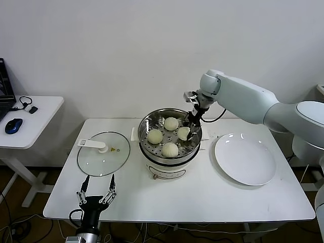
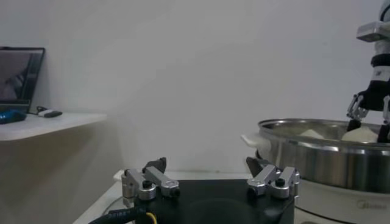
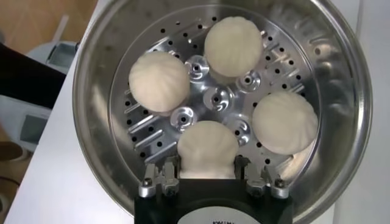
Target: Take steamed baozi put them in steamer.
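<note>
The steamer point(image 1: 146, 124) stands mid-table, a shiny steel basket on a white pot body. Four cream-white baozi lie on its perforated floor: one at the back point(image 1: 171, 123), one at the left point(image 1: 155, 136), one at the front point(image 1: 170, 149) and one at the right point(image 1: 183, 133). My right gripper point(image 1: 190, 126) reaches into the basket, shut on the right-hand bun. In the right wrist view the gripper point(image 3: 207, 165) has a finger against each side of that baozi point(image 3: 208, 146), which rests on the steamer point(image 3: 97, 91) floor. My left gripper point(image 1: 96, 191) is open and empty at the table's front left edge.
An empty white plate point(image 1: 245, 159) lies right of the steamer. The flat glass lid point(image 1: 104, 154) lies to its left. A white side table point(image 1: 30, 114) with a blue mouse stands far left. In the left wrist view the steamer point(image 2: 323, 155) stands off to the right of the left gripper point(image 2: 207, 167).
</note>
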Robot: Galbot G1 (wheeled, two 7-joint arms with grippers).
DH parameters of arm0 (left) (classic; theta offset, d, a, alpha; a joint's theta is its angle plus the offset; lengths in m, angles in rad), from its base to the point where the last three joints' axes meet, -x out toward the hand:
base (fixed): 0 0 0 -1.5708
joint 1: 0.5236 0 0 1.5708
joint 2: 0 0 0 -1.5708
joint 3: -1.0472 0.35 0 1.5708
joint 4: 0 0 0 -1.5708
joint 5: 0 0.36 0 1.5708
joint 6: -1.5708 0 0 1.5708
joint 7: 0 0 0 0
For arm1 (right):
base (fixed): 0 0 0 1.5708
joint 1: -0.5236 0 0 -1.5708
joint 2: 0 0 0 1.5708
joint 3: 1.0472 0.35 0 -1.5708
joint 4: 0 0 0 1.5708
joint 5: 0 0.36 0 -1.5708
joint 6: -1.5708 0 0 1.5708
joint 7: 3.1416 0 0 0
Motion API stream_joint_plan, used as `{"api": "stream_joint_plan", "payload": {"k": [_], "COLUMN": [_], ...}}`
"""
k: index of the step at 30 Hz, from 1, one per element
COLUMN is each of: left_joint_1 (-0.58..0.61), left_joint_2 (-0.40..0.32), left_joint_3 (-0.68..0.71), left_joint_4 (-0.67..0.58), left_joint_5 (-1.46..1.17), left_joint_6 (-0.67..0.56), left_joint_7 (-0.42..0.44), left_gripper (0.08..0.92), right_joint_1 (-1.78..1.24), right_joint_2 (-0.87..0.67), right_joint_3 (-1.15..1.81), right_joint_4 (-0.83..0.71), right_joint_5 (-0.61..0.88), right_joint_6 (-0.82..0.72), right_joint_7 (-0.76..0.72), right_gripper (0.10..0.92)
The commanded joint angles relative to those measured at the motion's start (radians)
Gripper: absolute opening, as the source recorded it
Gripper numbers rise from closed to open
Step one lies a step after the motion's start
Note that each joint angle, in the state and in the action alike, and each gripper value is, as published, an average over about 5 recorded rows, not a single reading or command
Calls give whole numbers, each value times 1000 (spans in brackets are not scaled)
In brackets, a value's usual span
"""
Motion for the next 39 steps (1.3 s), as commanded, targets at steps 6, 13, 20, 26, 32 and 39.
{"api": "stream_joint_plan", "payload": {"k": [6,13,20,26,32,39], "left_joint_1": [0,1,2,-6,-11,-26], "left_joint_2": [0,-1,-1,5,9,16], "left_joint_3": [0,0,-1,-4,-8,-15], "left_joint_4": [1,1,-2,-7,-10,-13], "left_joint_5": [1,2,3,4,4,7], "left_joint_6": [1,1,2,9,13,26], "left_joint_7": [0,0,-1,-1,-1,1], "left_gripper": [823,823,823,823,823,823], "right_joint_1": [-13,-7,10,43,18,-92], "right_joint_2": [8,5,-4,-49,-134,-279], "right_joint_3": [8,14,33,71,204,419], "right_joint_4": [-1,9,22,62,94,215], "right_joint_5": [-37,-30,7,39,62,16], "right_joint_6": [8,8,4,7,37,120], "right_joint_7": [-2,-6,-11,-2,85,204], "right_gripper": [608,787,822,823,823,823]}}
